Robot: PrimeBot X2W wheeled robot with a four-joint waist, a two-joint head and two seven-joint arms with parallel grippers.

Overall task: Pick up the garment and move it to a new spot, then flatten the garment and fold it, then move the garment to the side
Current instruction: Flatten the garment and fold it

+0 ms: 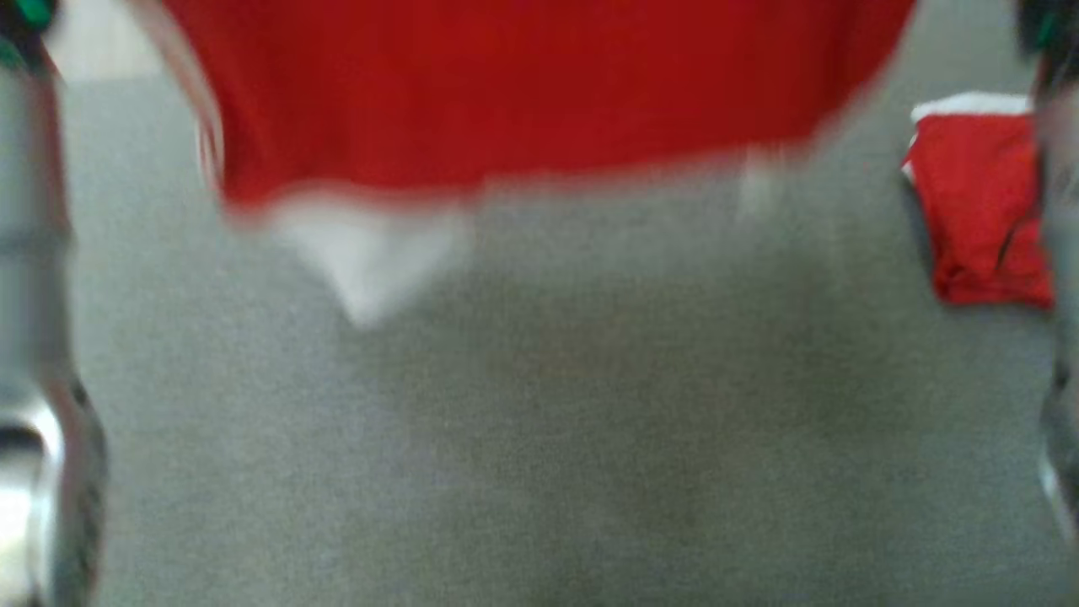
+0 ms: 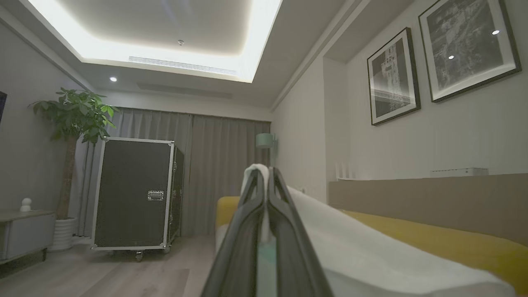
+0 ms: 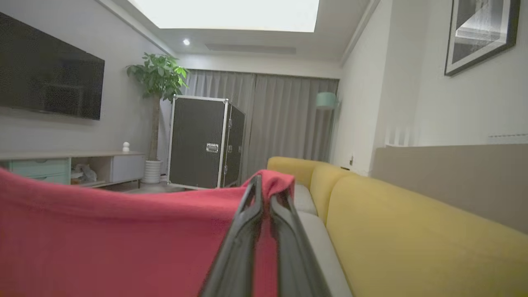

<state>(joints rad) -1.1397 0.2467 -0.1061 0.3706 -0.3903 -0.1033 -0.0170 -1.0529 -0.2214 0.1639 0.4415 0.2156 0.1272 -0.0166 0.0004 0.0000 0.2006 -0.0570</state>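
The garment (image 1: 523, 93) is red with a white patch at its lower edge. It hangs blurred across the top of the head view, stretched between both arms above the grey surface (image 1: 539, 421). In the left wrist view my left gripper (image 2: 264, 175) is shut on a white part of the garment (image 2: 371, 255), which trails off to the right. My right gripper (image 3: 264, 185) is shut on a red edge of the garment (image 3: 103, 239), which spreads to the left. My pale forearms stand at the left edge (image 1: 34, 295) and right edge (image 1: 1058, 211) of the head view.
A second red cloth (image 1: 978, 211) with a white edge lies folded on the grey surface at the right. Around me are a yellow sofa (image 3: 412, 231), a black wheeled case (image 2: 136, 194), a potted plant (image 2: 74, 115) and a wall screen (image 3: 45, 86).
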